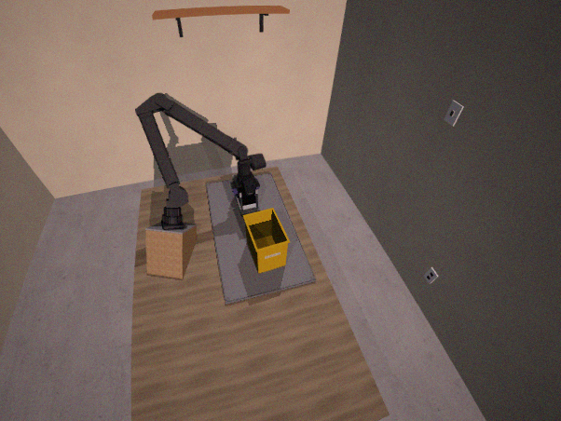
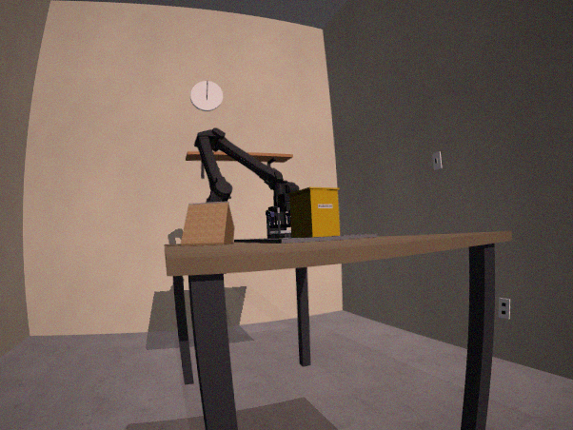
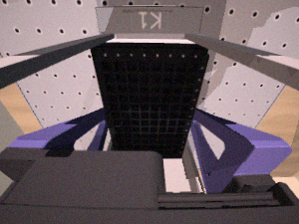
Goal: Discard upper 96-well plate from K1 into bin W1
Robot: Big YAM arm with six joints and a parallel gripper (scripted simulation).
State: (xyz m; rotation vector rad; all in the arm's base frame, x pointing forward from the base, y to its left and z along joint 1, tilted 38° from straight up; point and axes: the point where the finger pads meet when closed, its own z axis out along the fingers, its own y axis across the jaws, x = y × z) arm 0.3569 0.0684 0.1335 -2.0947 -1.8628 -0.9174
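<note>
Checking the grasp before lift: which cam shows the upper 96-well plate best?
Wrist. The upper 96-well plate fills the frame, its dark well grid plain, the gripper shut on its sides, the K1 label beyond. In the top view the gripper covers it, beside the yellow bin W1. In the exterior view it is too small and dark to make out.
</note>
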